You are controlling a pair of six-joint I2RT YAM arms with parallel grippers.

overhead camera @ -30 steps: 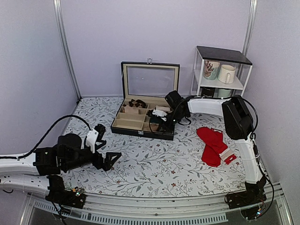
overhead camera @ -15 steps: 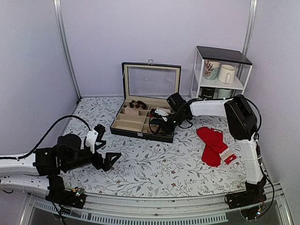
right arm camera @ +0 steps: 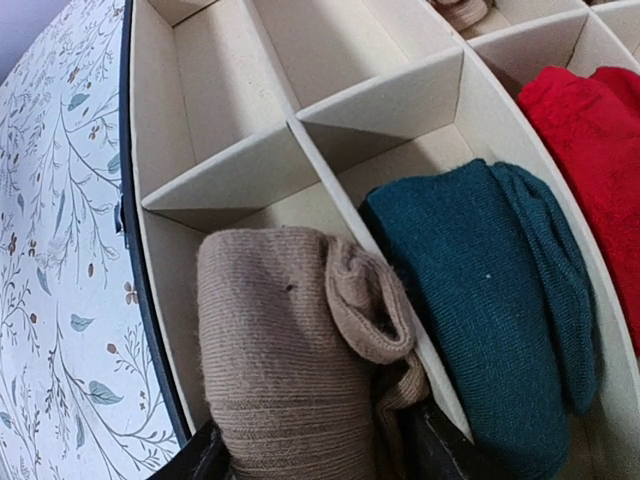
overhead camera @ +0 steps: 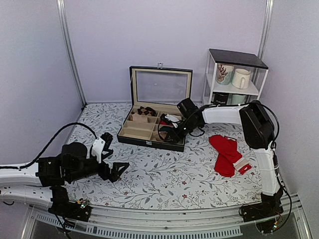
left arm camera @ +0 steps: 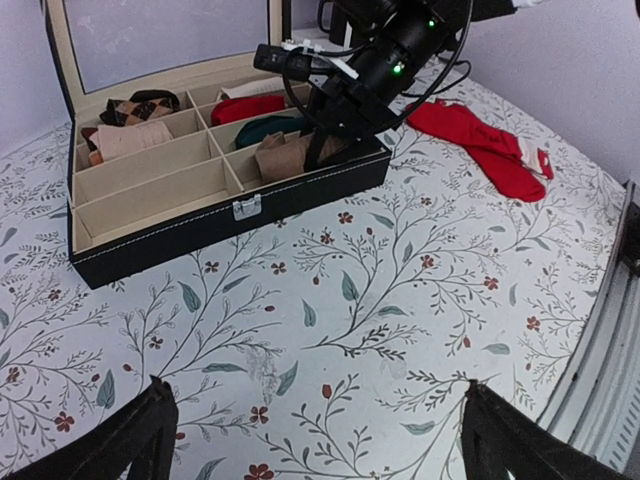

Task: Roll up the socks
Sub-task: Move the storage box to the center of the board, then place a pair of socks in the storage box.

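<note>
As compared with a second ago, finds right gripper (overhead camera: 168, 132) fingers spread wider beside the socks (right arm camera: 280, 360), rolled in the near compartment of the box (left arm camera: 200, 235): likely release, rolling done; left gripper (left arm camera: 318, 440) fingers wide apart.

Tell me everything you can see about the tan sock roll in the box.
The tan sock roll is a short, thick bundle of ribbed brown-beige knit, with a cuff that seems folded over one end to hold it together. It lies in a front-row compartment of the black case, against the cream outer wall, with a divider between it and the teal roll. The right gripper has a finger at each side of it; whether they press on it cannot be told.
</note>
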